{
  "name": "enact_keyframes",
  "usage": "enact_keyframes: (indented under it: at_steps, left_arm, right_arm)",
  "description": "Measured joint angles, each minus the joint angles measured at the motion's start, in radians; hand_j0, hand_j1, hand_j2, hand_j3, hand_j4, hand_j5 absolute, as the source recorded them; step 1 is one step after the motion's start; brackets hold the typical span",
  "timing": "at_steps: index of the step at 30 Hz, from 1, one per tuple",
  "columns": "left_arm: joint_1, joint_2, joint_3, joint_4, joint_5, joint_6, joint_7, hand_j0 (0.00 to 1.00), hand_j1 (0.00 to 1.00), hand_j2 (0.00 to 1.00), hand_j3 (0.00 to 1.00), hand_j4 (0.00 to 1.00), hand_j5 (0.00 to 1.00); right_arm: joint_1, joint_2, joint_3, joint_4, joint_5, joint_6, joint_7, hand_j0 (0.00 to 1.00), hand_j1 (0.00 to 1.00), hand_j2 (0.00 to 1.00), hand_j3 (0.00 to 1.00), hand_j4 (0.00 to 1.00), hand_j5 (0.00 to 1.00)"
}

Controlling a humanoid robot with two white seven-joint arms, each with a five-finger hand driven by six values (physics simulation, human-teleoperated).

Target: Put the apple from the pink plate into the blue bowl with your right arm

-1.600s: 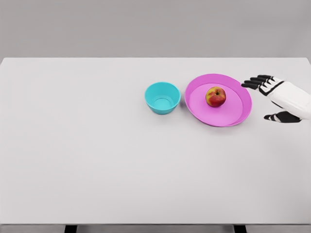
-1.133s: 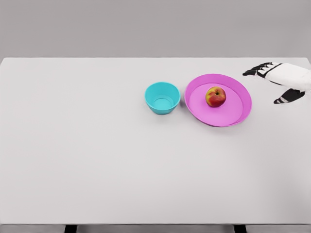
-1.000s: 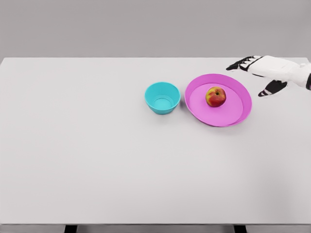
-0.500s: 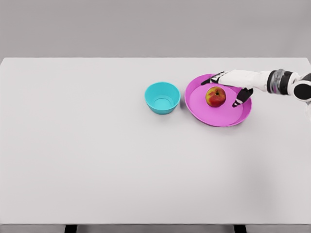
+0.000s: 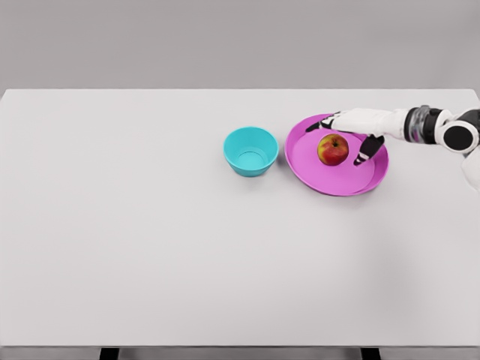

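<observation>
Apple (image 5: 333, 149): red and yellow, seated upright on the plate (image 5: 322, 175), a little toward its far side, and not lifted.

Plate: pink, round, raised rim, laid on the right half of the desk (image 5: 150, 240); the apple is its only content.

Right robot hand (image 5: 351, 132): white with dark fingers, extended from the right edge over the plate's far right portion. The fingers are spread around the apple without being closed on it; several dark fingertips are seen behind and to the left of the fruit, and the thumb (image 5: 366, 151) is seen hanging down on its right side. Whether any finger is touching the apple cannot be told. The forearm is shown level above the desk, with a grey wrist band near the frame edge.

Bowl (image 5: 250, 151): blue, round, open side up, placed just left of the plate, its rim close to the plate's rim.

Desk: white, flat, carrying bowl and plate.
</observation>
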Motion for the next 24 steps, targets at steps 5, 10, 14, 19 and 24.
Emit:
enact_keyframes:
  at_steps: [5, 10, 14, 19, 24]
  left_arm:
    - [0.000, 0.000, 0.000, 0.000, 0.000, 0.000, 0.000, 1.00, 1.00, 1.00, 1.00, 1.00, 1.00]
    - [0.000, 0.000, 0.000, 0.000, 0.000, 0.000, 0.000, 1.00, 1.00, 1.00, 1.00, 1.00, 1.00]
    - [0.000, 0.000, 0.000, 0.000, 0.000, 0.000, 0.000, 1.00, 1.00, 1.00, 1.00, 1.00, 1.00]
    - [0.000, 0.000, 0.000, 0.000, 0.000, 0.000, 0.000, 1.00, 1.00, 1.00, 1.00, 1.00, 1.00]
    - [0.000, 0.000, 0.000, 0.000, 0.000, 0.000, 0.000, 1.00, 1.00, 1.00, 1.00, 1.00, 1.00]
  right_arm:
    - [-0.002, 0.007, 0.015, 0.007, 0.001, 0.000, 0.000, 0.71, 0.71, 0.71, 0.71, 0.71, 0.71]
    - [0.000, 0.008, 0.018, 0.006, 0.002, 0.000, 0.000, 0.48, 0.48, 0.48, 0.48, 0.48, 0.48]
    - [-0.002, 0.008, 0.018, 0.006, 0.001, 0.001, 0.000, 0.43, 0.43, 0.43, 0.43, 0.43, 0.43]
    - [-0.012, 0.007, 0.012, -0.002, 0.000, 0.000, 0.000, 0.43, 0.43, 0.43, 0.43, 0.43, 0.43]
    - [-0.046, 0.007, 0.006, -0.008, -0.007, 0.000, 0.000, 0.43, 0.43, 0.43, 0.43, 0.43, 0.43]
